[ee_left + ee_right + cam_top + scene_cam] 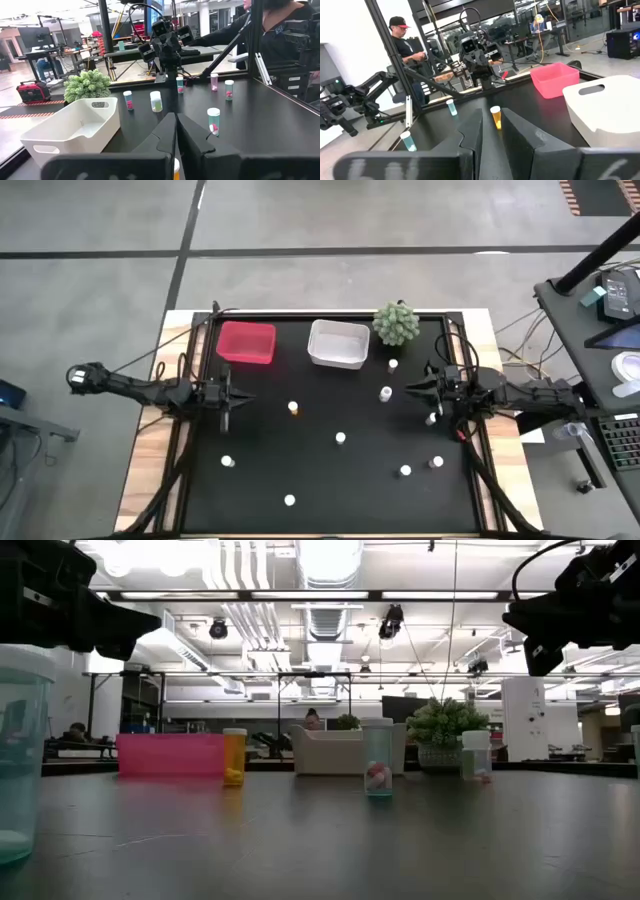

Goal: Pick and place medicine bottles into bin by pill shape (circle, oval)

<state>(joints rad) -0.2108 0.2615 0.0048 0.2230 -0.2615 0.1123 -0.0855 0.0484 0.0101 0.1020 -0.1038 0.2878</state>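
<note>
**Both claws empty above the bench, nine bottles counted on its top**

The left gripper (224,417) hangs over the left part of the bench (300,470) with its fingers pressed together and nothing between them. The right gripper (411,388) hangs over the right part; its fingers stand a narrow slit apart, and its own wrist view shows no bottle in that slit. Neither claw touches a bottle.

From above, nine medicine bottles (340,438) stand upright and scattered, well apart from one another. One is amber (293,409), near the bench's middle, left of centre. Three white-capped ones stand toward the right edge near the right gripper, one sits in the middle, two near the front right corner, one near the front edge, and one toward the front left.

There are two bins along the back edge: one pink bin (246,343) toward the left and one white bin (338,344) beside it. One green plant (397,323) stands just right of the white bin. No bottle can be seen inside either bin.
</note>
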